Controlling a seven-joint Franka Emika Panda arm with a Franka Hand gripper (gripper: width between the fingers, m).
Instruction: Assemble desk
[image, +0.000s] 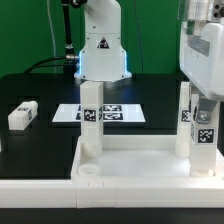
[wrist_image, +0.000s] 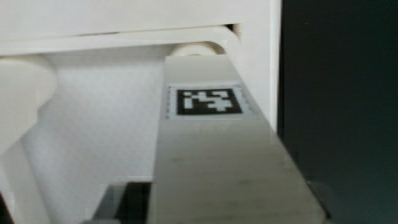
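Exterior view showed the big white desk top (image: 135, 165) lying on the black table (image: 40, 140) at the front, rim up. Its end on the exterior view's right was cut off by the picture. A left leg (image: 90, 120) stood upright at the back of the desk top, on the exterior view's left. A right leg (image: 185, 118) stood upright on the exterior view's right. Just beside it, nearer the camera, the held leg (image: 205, 135) stood upright under the gripper (image: 205, 98). The gripper's upper part was cut off, and its fingers showed plainly, grey and dark against the white leg. A loose leg (image: 22, 114) lay on its side on the table, well apart from the desk top. The marker board (image: 110, 113) lay flat behind the desk top, partly hidden by the left leg. A round hole (image: 90, 172) showed in the desk top's near corner. The robot base (image: 100, 50) stood at the back, its top cut off. Wrist view looked down along the held leg (wrist_image: 214, 150), which filled the middle and had a small tag (wrist_image: 210, 100) on it. Dark fingers (wrist_image: 121, 200) peeked out on each side of it, blurry. The jaws were closed part way, squeezing the held leg from both sides. The leg's far end met the desk top (wrist_image: 89, 110), but how it sat there was too blurry to tell
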